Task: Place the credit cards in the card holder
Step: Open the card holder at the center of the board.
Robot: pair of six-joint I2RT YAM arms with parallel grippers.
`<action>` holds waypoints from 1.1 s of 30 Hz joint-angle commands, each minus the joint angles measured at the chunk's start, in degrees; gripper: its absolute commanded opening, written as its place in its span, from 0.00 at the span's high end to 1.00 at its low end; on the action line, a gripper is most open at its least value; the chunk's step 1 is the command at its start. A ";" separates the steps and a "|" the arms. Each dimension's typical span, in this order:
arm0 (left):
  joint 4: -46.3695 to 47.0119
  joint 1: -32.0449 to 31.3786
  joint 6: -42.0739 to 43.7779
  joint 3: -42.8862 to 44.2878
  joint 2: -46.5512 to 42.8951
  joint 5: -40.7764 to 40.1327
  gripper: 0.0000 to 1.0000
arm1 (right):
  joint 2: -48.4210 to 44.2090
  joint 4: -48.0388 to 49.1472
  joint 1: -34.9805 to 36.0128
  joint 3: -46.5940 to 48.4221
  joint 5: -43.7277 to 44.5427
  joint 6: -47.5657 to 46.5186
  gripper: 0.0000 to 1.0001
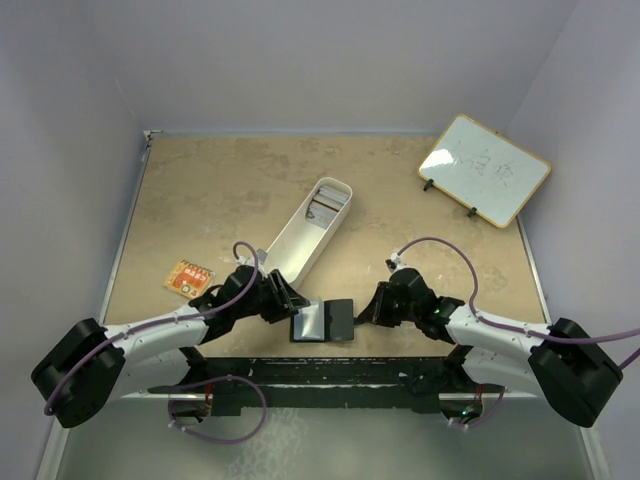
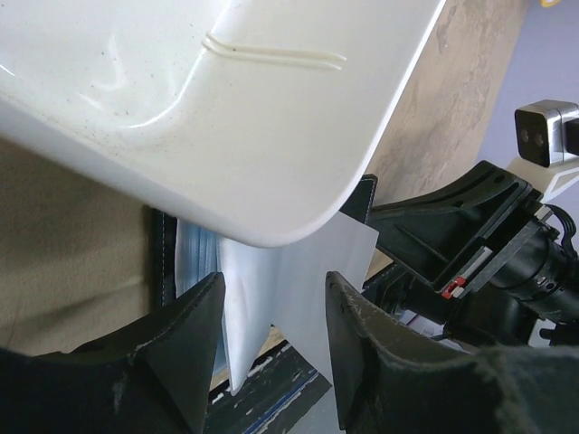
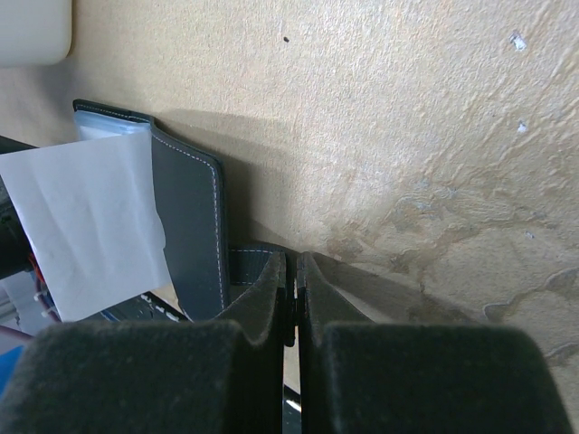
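- Top view: shows holder (image 1: 342,318) spread open on the table (image 1: 220,190), just off the near end of the tray (image 1: 300,245), right half black, left half pale grey.
- Puts the holder's long axis left to right along the table's near edge, fold line running near to far.
- Shows left gripper (image 1: 290,303) at the holder's left end, between it and the tray's near end; right gripper (image 1: 368,308) at the holder's right end, further from the tray.
- Shows a grey stack of cards (image 1: 323,208) lying in the tray's far end.
- Left wrist view: fills the top with the tray (image 2: 226,108), its rounded end overhanging the holder (image 2: 163,262), a black stitched edge with blue-grey lining beside it.
- Shows a pale sleeve page of the holder standing below the tray's end, between the fingers of the left gripper (image 2: 271,334); fingers apart; cannot tell whether either touches the page.
- Right wrist view: shows holder (image 3: 190,217) dark with pale stitching, well below the tray (image 3: 32,32) corner at top left.
- Shows the raised sleeve page, white and plain, over the holder's far half.
- Shows right gripper (image 3: 291,271) with fingers pressed together, seemingly pinching the tab (image 3: 246,262) that runs from the holder's edge into their tips.
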 commanded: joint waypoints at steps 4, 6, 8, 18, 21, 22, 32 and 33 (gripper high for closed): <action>3.43 -0.23 -1.19 -0.26 1.32 0.10 0.54 | -0.61 1.25 0.24 0.00 0.02 -0.71 1.00; 2.73 -0.48 -0.79 -0.08 1.39 -0.27 0.53 | -0.63 1.26 0.24 -0.17 0.02 -0.66 1.00; 2.22 -1.11 -0.69 0.16 1.13 -1.03 0.53 | -0.63 1.42 0.22 -0.33 0.02 -0.54 1.00; -0.45 -5.98 -0.63 1.91 1.78 -6.05 0.51 | -0.69 1.53 0.22 -0.40 -0.16 -0.43 1.00; -0.42 -6.34 -0.30 2.44 2.58 -6.12 0.51 | -0.72 1.54 0.24 -0.48 -0.25 -0.46 1.00; -0.47 -6.50 -0.28 2.61 2.69 -6.19 0.51 | -0.72 1.55 0.23 -0.48 -0.25 -0.44 1.00; 3.02 -7.99 -2.06 4.09 2.56 -5.90 0.51 | 0.57 3.07 0.27 -1.34 -0.75 -0.47 1.00; 3.32 -8.24 -2.33 4.60 2.35 -5.78 0.51 | 0.98 3.36 0.22 -1.48 -0.96 -0.46 1.00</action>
